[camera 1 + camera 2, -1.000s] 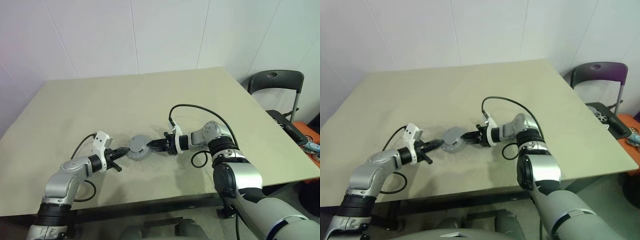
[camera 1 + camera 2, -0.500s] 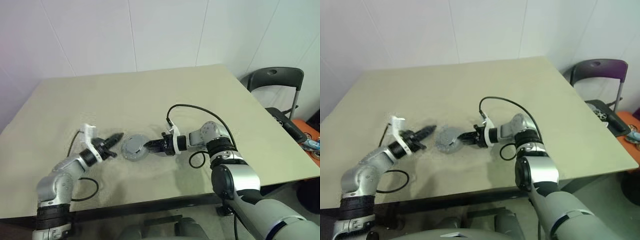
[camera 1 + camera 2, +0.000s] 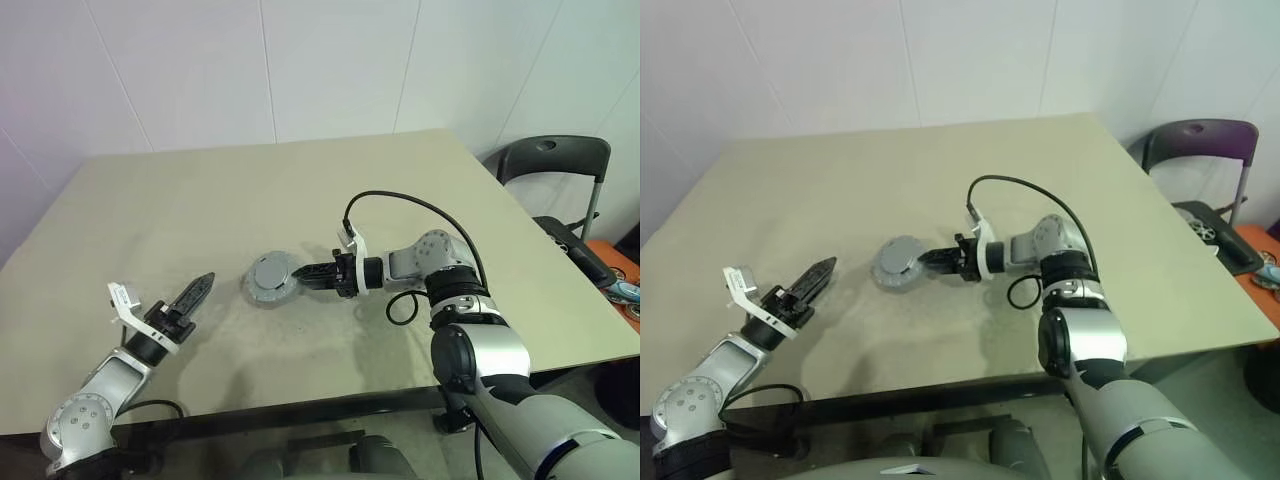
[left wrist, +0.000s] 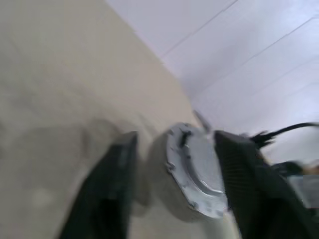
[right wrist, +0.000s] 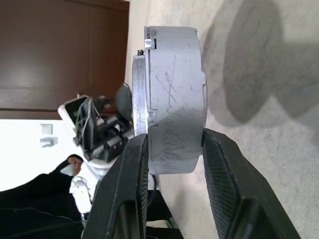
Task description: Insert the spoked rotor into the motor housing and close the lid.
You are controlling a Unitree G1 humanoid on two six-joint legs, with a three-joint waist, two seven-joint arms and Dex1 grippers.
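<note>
A thick round grey piece [image 3: 272, 277] with a plain flat grey face up hangs just above the table, casting a shadow beneath it. It looks like the lid sitting on the motor housing; no copper shows, and the spoked rotor is hidden. My right gripper [image 3: 300, 272] reaches in from the right and is shut on its rim, one finger on each flat face [image 5: 174, 89]. My left gripper [image 3: 195, 292] is well off to the left, apart from the piece and pointing toward it. Its fingers [image 4: 109, 189] stand open with nothing between them, and the piece [image 4: 197, 169] shows beyond them.
The beige table [image 3: 300, 180] stretches away behind the piece. A black cable [image 3: 400, 200] loops over my right forearm. A dark chair [image 3: 555, 170] stands past the table's right edge, with loose items beside it.
My left gripper has drawn back to the left away from the grey piece, rolled, and opened. My right gripper has lifted the piece slightly.
</note>
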